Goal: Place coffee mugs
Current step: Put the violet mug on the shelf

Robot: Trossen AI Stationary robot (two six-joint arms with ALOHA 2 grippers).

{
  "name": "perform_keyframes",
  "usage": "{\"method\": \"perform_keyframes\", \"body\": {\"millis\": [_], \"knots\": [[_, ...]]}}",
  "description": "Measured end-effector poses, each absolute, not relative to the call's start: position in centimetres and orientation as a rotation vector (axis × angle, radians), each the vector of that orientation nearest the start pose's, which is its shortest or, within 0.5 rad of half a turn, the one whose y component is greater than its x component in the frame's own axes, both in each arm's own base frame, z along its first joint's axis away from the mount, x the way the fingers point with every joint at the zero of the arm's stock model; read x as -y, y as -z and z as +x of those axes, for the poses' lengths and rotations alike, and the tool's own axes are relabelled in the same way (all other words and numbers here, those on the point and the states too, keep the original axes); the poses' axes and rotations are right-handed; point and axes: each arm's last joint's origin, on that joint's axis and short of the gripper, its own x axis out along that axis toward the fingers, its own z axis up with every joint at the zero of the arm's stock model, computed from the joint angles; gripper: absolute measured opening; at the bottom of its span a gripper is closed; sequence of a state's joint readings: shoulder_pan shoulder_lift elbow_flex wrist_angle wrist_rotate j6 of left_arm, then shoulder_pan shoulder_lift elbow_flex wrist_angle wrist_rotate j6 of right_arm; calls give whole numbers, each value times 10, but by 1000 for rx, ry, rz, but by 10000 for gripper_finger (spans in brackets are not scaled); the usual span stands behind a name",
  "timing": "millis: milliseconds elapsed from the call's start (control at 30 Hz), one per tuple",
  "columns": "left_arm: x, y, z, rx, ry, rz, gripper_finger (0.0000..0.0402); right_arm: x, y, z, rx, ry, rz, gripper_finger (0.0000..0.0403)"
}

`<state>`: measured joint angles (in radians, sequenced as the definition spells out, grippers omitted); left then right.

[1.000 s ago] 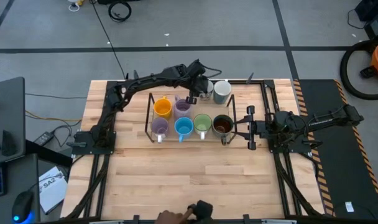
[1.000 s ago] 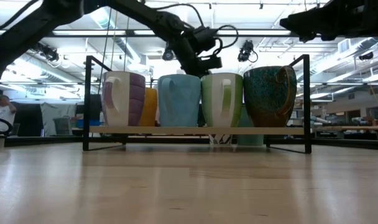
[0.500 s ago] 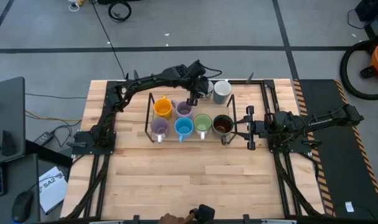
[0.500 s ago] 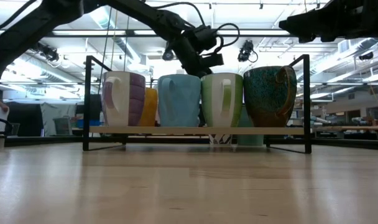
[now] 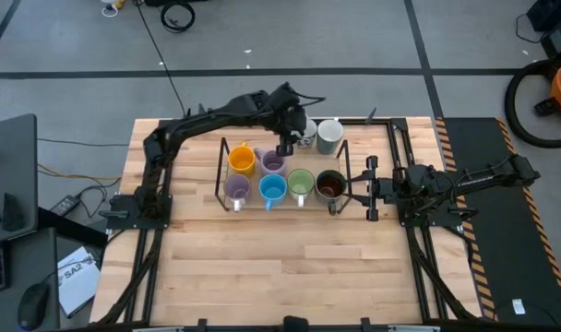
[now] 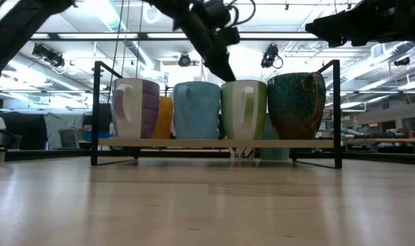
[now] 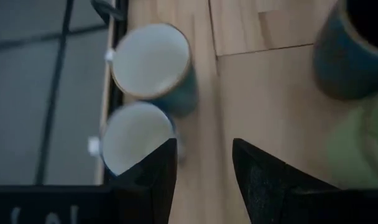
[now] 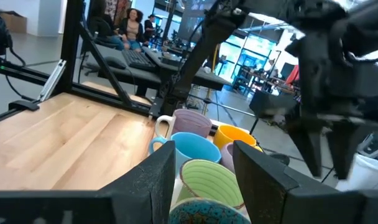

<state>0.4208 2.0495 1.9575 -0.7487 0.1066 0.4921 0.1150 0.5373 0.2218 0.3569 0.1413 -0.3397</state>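
Observation:
Six coffee mugs stand upright on the black wire rack (image 5: 219,171): orange (image 5: 241,159) and lavender (image 5: 272,162) in the far row, lavender (image 5: 236,189), blue (image 5: 272,189), light green (image 5: 301,183) and dark brown (image 5: 330,185) in the near row. The white patterned mug (image 5: 305,136) and the pale grey-white mug (image 5: 329,136) stand on the table behind the rack. My left gripper (image 5: 284,148) hangs open and empty above the rack's far row, fingers pointing down (image 7: 204,165). My right gripper (image 5: 354,189) waits open just right of the rack (image 8: 204,165).
The rack (image 6: 95,109) sits at the table's middle, its shelf raised slightly off the wood. Bare wood lies toward the near edge (image 5: 290,267). Both arm bases stand at the table's left and right sides. A desk with a keyboard stands left of the table.
My left gripper has risen above the rack's far row, staying open and empty. A person's hand at the table's near edge has drawn back out of view. The far-row lavender mug has shifted slightly; the other mugs have kept still.

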Motion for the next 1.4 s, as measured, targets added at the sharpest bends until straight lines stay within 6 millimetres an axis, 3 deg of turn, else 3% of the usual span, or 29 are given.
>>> {"method": "perform_keyframes", "body": {"millis": [233,400,633,800,933,1167,1400], "knots": [[-170,-323,387,-976,-201,-52,162,-12,-224,141,36,32,-346,166],[-168,-318,375,-1093,-286,-165,164,-13,-225,141,54,24,-367,166],[-177,-313,369,-1115,-319,-318,180,-13,-227,140,77,3,-387,166],[-171,-296,374,-1215,-305,-341,200,-13,-227,140,80,4,-389,166],[-166,-297,376,-1210,-272,-320,215,-13,-227,140,82,4,-388,166],[-167,-296,375,-1236,-311,-277,217,-14,-228,140,96,-19,-385,166],[-168,-279,383,-1295,-229,-200,217,-14,-228,140,95,-21,-377,166]]}}
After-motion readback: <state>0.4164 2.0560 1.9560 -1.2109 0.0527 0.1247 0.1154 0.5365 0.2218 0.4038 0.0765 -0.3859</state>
